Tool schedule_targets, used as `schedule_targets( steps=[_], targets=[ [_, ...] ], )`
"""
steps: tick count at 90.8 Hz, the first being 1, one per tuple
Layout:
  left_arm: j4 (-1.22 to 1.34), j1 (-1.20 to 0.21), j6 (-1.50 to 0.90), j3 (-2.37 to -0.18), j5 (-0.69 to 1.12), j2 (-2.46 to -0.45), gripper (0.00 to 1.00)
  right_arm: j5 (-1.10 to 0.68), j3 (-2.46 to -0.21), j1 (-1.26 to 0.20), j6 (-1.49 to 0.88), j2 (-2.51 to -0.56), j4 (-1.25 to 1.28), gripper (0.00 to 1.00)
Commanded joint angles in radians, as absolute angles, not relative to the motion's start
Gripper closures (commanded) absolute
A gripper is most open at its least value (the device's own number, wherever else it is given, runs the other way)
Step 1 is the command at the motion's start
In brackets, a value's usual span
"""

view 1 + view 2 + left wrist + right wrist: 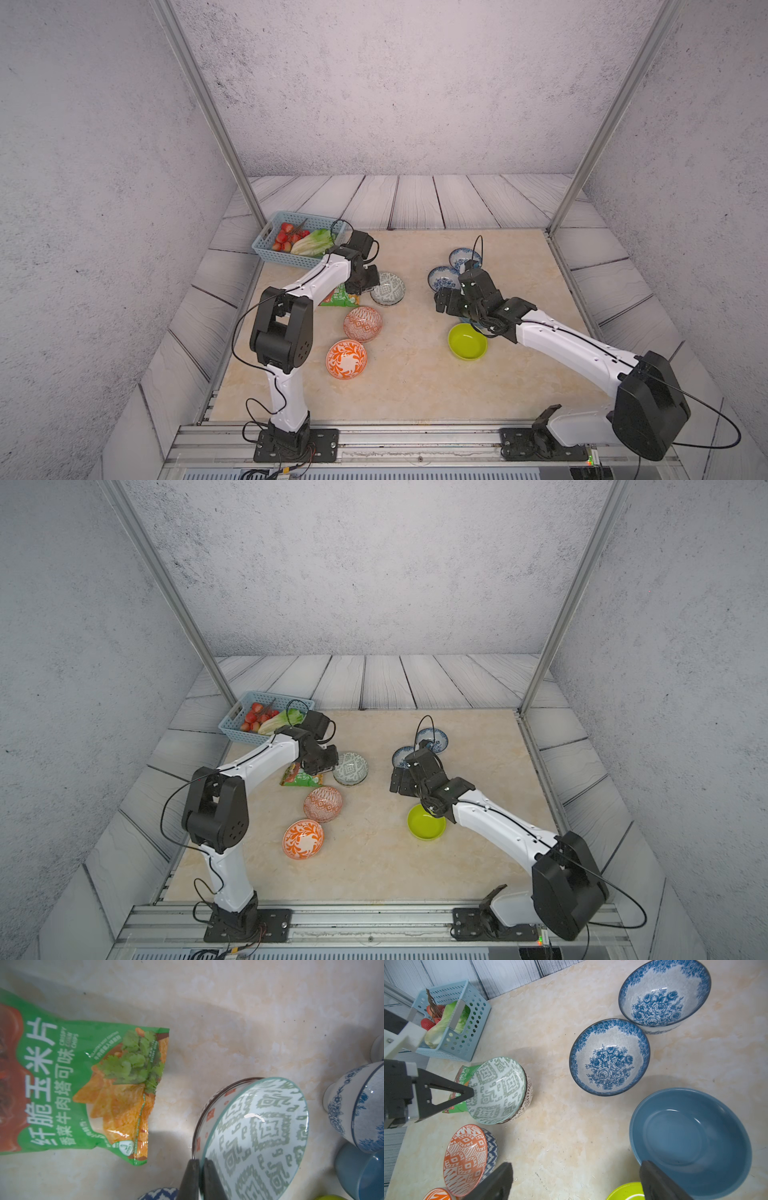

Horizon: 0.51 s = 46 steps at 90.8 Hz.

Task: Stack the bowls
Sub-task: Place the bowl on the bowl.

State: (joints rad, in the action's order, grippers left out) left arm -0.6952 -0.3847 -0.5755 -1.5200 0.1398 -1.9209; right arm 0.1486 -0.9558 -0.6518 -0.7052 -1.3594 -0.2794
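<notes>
So the grey-green bowl with the geometric print sits nested in the lattice bowl, a bit left of the table's middle. It's crooked in there, and the two rims don't line up. The left gripper is pinched tight on the grey-green bowl's rim, one finger inside and one outside. That bowl has a glossy glaze and a thin teal edge. The lattice bowl is white with brown netting on the outside.

A green chip bag lies just beside the pair on the arm's side, and I can't tell if it touches. Toward the front are the diamond orange bowl and the scroll orange bowl, close together and clear of the nested pair.

Room-wise, the table has a bare lane down the middle between the left and right groups. There's also a wide empty strip along the front edge.

On the right, the near floral bowl and the far floral bowl sit rim to rim. The plain blue bowl and the lime-green bowl sit closer to the front. The right gripper hovers with its jaws spread wide and holds nothing, just beside the plain blue bowl.

The basket of strawberries and lettuce sits at the far-left corner.
</notes>
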Motion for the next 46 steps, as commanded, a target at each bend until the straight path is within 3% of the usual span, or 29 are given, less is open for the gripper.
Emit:
schedule_targets(
  steps=[1, 46],
  targets=[
    [-0.684, -0.39, -0.568, -1.513, 0.154, -1.899, 1.0, 0.14, -0.954, -0.657, -0.71, -1.365, -0.289, 0.04],
    [-0.623, -0.356, -0.583, -1.473, 0.268, -1.914, 1.0, 0.138, -0.959, -0.657, -0.71, -1.371, -0.29, 0.04]
  ],
)
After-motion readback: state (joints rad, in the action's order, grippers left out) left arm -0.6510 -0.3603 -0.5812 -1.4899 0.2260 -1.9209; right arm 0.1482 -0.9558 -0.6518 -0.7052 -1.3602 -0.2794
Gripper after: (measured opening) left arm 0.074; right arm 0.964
